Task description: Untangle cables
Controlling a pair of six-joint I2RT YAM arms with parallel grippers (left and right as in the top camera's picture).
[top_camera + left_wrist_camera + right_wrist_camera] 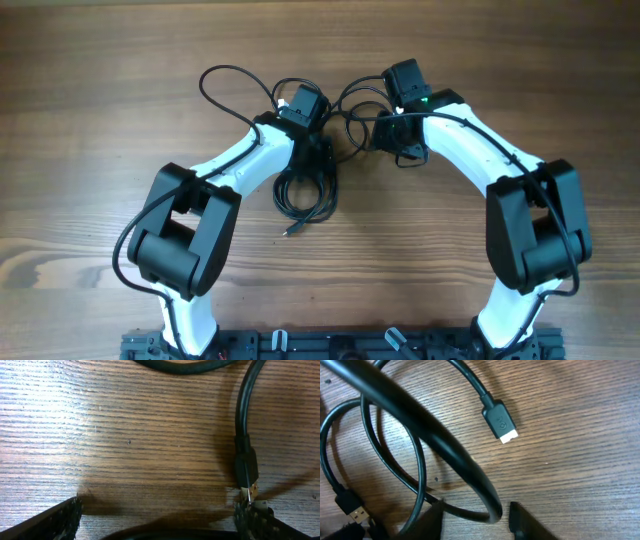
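Several thin black cables lie at the table's far middle. One is a loose coil (305,192) with a plug end (288,231); more strands (352,118) lie between the arms. My left gripper (320,155) (160,522) is open over the coil's top, with a USB plug (247,467) by its right finger and a cord passing under it. My right gripper (402,148) (477,522) is closing, with a raised black cable loop (470,472) between its fingers. A second plug (499,422) lies beyond, and a USB plug (351,507) lies at the left.
The wooden table (90,130) is bare around the cables. Both white arms arch in from the near edge, with their bases (330,345) at the front. Each arm carries its own thicker black wire (130,240).
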